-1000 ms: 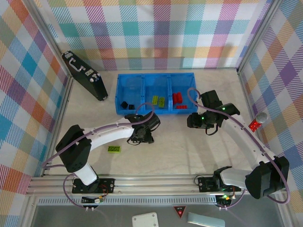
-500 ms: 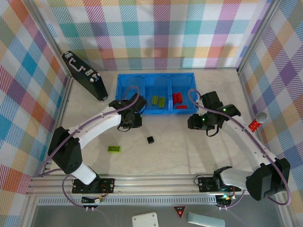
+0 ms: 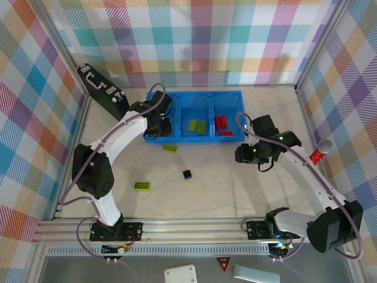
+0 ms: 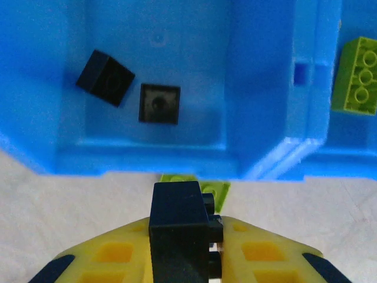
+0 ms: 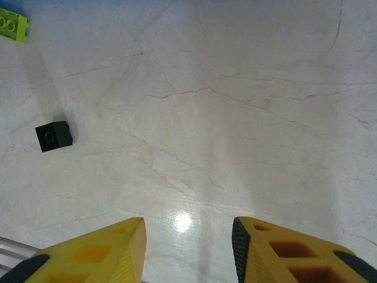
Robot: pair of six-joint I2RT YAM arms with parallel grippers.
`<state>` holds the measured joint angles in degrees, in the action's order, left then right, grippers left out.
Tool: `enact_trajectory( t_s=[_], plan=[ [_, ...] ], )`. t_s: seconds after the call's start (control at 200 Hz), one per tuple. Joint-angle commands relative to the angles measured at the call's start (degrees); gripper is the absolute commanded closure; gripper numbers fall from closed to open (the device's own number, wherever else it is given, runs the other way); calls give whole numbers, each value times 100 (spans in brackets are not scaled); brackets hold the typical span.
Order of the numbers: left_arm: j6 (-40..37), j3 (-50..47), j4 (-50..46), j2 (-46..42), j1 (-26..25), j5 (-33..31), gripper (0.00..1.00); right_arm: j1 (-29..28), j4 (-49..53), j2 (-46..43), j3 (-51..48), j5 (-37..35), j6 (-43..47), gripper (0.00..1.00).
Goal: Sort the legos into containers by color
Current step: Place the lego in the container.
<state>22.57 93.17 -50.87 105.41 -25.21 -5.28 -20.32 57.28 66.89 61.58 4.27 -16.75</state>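
My left gripper hangs at the near edge of the left compartment of the blue containers tray, shut on a black lego. Two black legos lie in that compartment. Green legos fill the middle compartment and red ones the right. On the table lie a green lego just in front of the tray, another green one, and a black cube. My right gripper hovers open over bare table, with the black cube to its left.
A black case with silver latches leans at the back left wall. A red cylinder with a silver cap stands by the right wall. Plaid walls close in three sides of the table.
My left arm has swung from the table's middle up and left to the tray with the black lego in its jaws, uncovering the black cube and the green lego. The right arm has barely moved.
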Motion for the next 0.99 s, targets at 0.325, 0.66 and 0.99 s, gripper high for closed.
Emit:
enact_trajectory(
  t_s=[0.325,0.66,0.99],
  plan=[
    [-511,1616,42,1600,620,133,73,6,466,-374,124,-165,-86,55],
    [-823,2648,103,2711,825,-67,73,1,511,-446,144,-177,-118,55],
    [-833,2997,154,3340,957,-44,73,1,578,-545,91,-198,-167,55]
  ],
)
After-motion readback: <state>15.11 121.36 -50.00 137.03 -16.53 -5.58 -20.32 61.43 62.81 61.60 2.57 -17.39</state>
